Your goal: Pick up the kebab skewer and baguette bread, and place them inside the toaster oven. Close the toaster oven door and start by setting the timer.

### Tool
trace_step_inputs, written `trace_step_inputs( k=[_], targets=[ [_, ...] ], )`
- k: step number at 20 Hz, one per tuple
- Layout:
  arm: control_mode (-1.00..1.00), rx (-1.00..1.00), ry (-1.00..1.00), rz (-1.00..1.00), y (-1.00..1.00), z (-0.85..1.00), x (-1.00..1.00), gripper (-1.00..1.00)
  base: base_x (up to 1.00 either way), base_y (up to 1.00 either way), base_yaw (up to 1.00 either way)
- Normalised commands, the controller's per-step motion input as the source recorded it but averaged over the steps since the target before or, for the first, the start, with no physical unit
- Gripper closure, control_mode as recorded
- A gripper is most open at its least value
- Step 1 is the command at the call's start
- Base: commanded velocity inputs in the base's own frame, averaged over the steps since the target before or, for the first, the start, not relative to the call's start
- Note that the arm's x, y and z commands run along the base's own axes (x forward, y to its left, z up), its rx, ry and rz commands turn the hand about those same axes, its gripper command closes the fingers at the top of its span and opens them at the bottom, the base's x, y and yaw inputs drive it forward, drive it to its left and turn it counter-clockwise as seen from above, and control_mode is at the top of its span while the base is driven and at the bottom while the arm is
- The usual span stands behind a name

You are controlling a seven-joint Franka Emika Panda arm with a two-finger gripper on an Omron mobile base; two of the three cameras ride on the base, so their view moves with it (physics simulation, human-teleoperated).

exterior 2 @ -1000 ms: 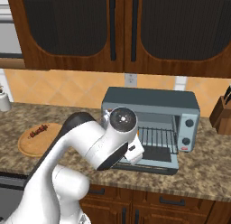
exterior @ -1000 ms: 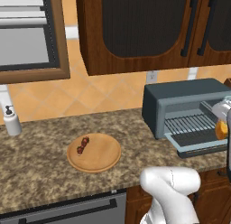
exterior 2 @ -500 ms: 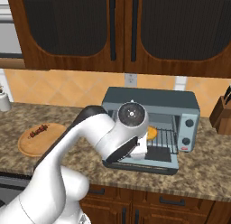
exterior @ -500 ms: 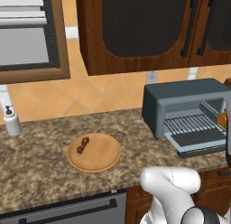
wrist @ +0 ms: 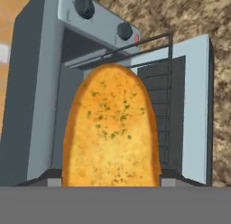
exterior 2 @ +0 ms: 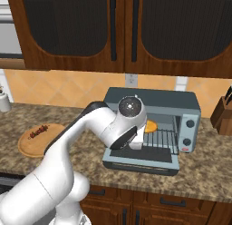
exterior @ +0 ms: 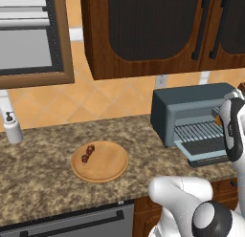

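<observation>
- The loaf of bread [wrist: 111, 128] sits clamped between the fingers, its golden, herb-flecked crust rising straight up the middle of the hand view.
- The finger tips, the small light grey pads at the loaf's lower left and lower right, sit tight against its sides.
- In the right base view the bread [exterior 2: 151, 126] is a small orange patch at the mouth of the toaster oven [exterior 2: 190, 106], just above the wire rack [exterior 2: 161, 139] and partly hidden by the arm's wrist.
- In the left base view a sliver of the loaf [exterior: 218, 120] peeks out beside the white arm, in front of the oven cavity.
- The oven door [exterior 2: 140, 161] lies folded down flat onto the tabletop [exterior 2: 204, 174], its handle bar along the front edge.
- The oven's knobs [exterior 2: 190, 124] sit on the panel at its right.
- The skewer [exterior: 88, 154] lies on the round wooden plate [exterior: 107, 165], well to the left of the oven.
- A soap dispenser [exterior: 11, 129] stands at the far left, near the wall.
</observation>
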Motion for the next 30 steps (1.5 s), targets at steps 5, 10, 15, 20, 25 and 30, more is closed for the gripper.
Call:
trace_step_inputs(
  k=[5,10,15,20,25,30],
  targets=[
    [-1.0,0.0,0.0,0.0,0.0,-0.39,0.26,1.0,0.0,0.0,0.0],
    [-1.0,0.0,0.0,0.0,0.0,-0.13,0.3,1.0,0.0,0.0,0.0],
    [-1.0,0.0,0.0,0.0,0.01,-0.16,0.36,1.0,0.0,0.0,0.0],
    [-1.0,0.0,0.0,0.0,0.0,-0.24,0.29,1.0,0.0,0.0,0.0],
    [-1.0,0.0,0.0,0.0,0.0,-0.16,0.29,1.0,0.0,0.0,0.0],
    [-1.0,0.0,0.0,0.0,0.0,-0.15,0.28,1.0,0.0,0.0,0.0]
  ],
)
